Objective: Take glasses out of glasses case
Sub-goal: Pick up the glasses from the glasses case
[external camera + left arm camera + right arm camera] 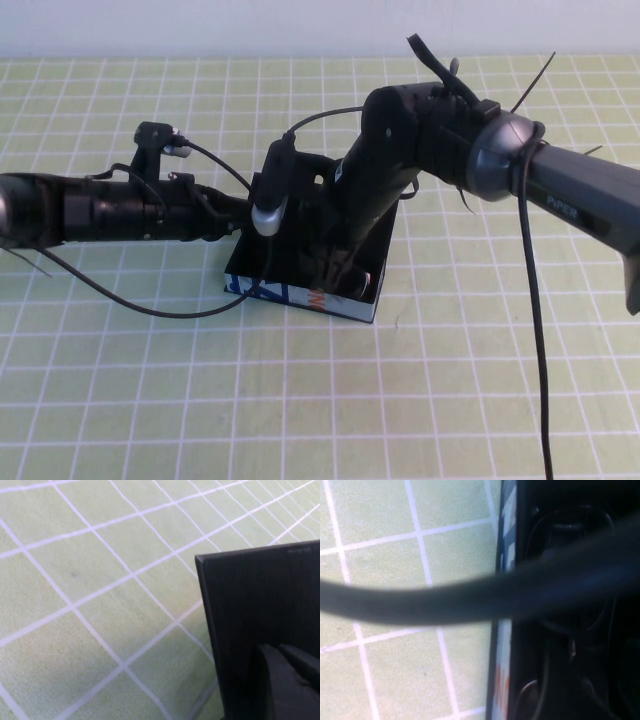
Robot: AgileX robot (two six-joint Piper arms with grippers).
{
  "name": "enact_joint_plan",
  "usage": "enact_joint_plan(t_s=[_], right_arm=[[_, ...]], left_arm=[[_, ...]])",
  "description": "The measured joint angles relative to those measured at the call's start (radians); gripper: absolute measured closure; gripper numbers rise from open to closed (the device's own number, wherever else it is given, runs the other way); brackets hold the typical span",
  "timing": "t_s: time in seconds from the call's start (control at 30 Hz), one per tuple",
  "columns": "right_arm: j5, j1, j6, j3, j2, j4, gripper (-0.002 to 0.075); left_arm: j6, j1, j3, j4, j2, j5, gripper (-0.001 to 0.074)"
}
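Note:
The glasses case lies open mid-table, with light blue printed sides and a black inside. Its black wall stands up on the left side, and my left gripper is shut on its edge, one finger lying against the panel. My right gripper reaches down into the case. Its fingers stand apart, open, over the black glasses lying on the lining. In the high view the glasses show only as a dark glossy bit by the case's near wall; the right arm hides the rest.
A green mat with a white grid covers the table all round the case. A black cable crosses the right wrist view, and other cables loop over the mat beside the left arm and hang from the right arm.

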Motion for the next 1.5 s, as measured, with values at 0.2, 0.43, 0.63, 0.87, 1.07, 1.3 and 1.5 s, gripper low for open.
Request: enact_joint_plan(t_s=[0.2, 0.43, 0.63, 0.87, 1.07, 1.3, 1.5], right_arm=[[-0.014, 0.000, -0.001, 0.000, 0.000, 0.000, 0.0461], [-0.025, 0.000, -0.002, 0.000, 0.000, -0.001, 0.0414], [-0.036, 0.000, -0.002, 0.000, 0.000, -0.002, 0.0412], [-0.029, 0.000, -0.002, 0.000, 0.030, -0.007, 0.0412], [-0.027, 0.000, -0.002, -0.001, 0.035, -0.015, 0.0412], [-0.036, 0.000, -0.002, -0.002, 0.035, -0.016, 0.0412], [-0.018, 0.000, -0.002, -0.002, 0.040, -0.018, 0.0477]], left_arm=[[0.000, 0.000, 0.000, 0.001, 0.000, 0.000, 0.0739], [0.000, 0.000, 0.000, 0.001, 0.000, 0.004, 0.0739], [-0.001, 0.000, 0.000, 0.001, 0.000, 0.004, 0.0739], [-0.001, 0.000, 0.000, 0.002, 0.000, 0.004, 0.0739], [-0.002, 0.000, 0.000, 0.005, 0.000, 0.004, 0.0739], [-0.002, 0.000, 0.000, 0.013, 0.000, 0.004, 0.0739], [-0.002, 0.000, 0.000, 0.019, 0.000, 0.004, 0.0739]])
